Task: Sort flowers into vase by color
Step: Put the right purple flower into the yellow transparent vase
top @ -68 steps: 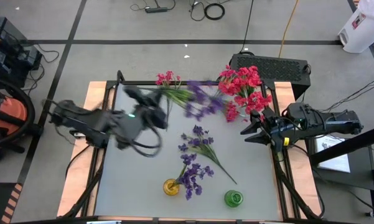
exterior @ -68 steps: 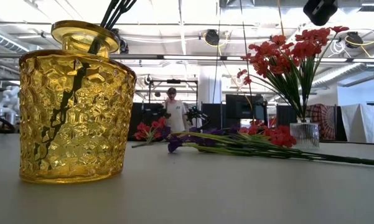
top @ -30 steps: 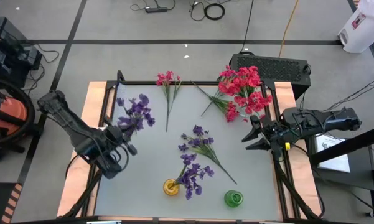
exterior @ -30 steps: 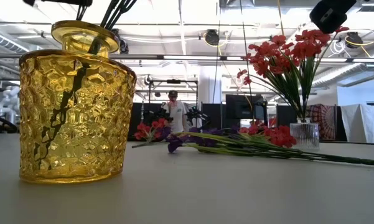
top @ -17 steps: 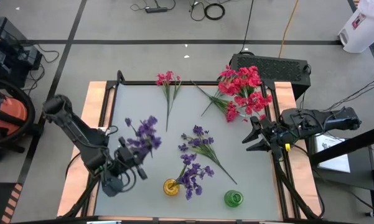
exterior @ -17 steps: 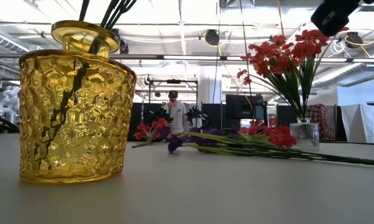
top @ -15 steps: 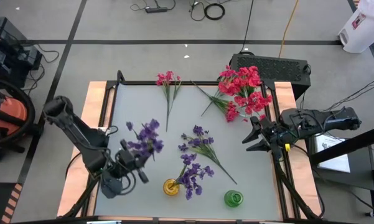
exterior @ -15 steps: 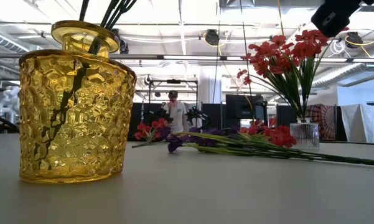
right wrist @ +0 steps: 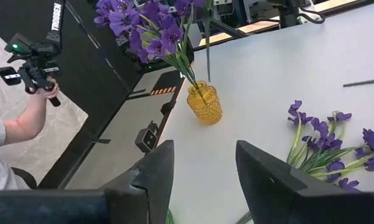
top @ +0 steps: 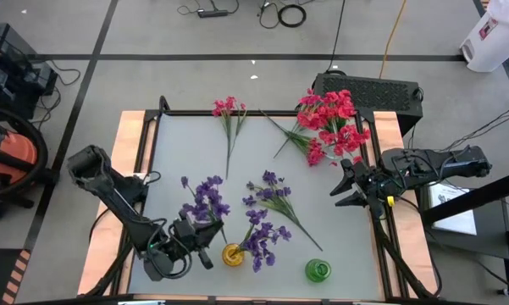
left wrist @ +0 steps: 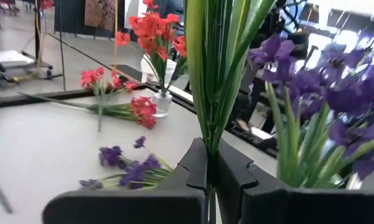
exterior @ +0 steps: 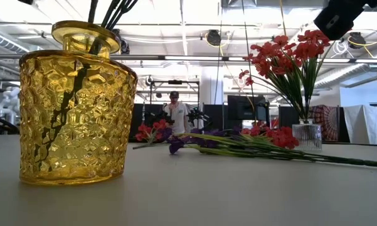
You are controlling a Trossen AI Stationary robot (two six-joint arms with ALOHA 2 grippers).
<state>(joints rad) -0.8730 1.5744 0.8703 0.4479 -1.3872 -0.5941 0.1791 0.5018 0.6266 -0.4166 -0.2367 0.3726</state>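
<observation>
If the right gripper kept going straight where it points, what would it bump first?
Probably the yellow vase with its purple flowers; the right gripper points across toward it, high over the table and past the loose purple sprig. Depth is unclear.

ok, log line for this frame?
left gripper: shut on purple sprig, beside yellow vase | right gripper: open, idle at table edge

Overhead, table-level and both wrist cameras share the yellow vase [top: 232, 254].
</observation>
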